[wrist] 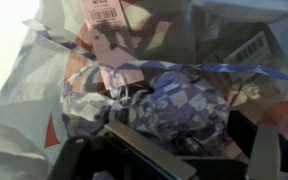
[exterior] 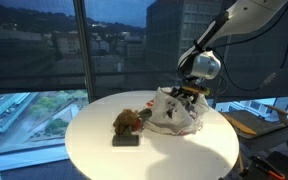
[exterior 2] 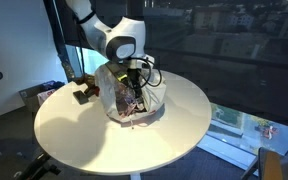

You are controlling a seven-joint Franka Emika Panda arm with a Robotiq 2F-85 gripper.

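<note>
In an exterior view, the tool [exterior: 191, 93] is seen lowered at the mouth of the white plastic bag [exterior: 174, 112], which sits on the round table [exterior: 104, 158]. A brown fuzzy object [exterior: 127, 121] is spotted just beside the bag, away from the arm (next to a small dark block [exterior: 125, 141], it seems).

In an exterior view from another angle, the tool [exterior 2: 134, 86] is shown directly over the bag [exterior 2: 136, 108], dipped past its crumpled rim.

In the wrist view, the tool [wrist: 164, 152] is caught spread wide, with nothing clamped. A blue-and-white patterned bundle [wrist: 174, 100] is framed inside the bag between the jaws, with a price tag [wrist: 104, 15] and curled blue ribbon [wrist: 84, 72] lying above it.

As for progress, the reach into the bag can be judged made, but no grasp is taken. The bundle is not yet gripped or lifted, so the whole of the retrieval is left.
</note>
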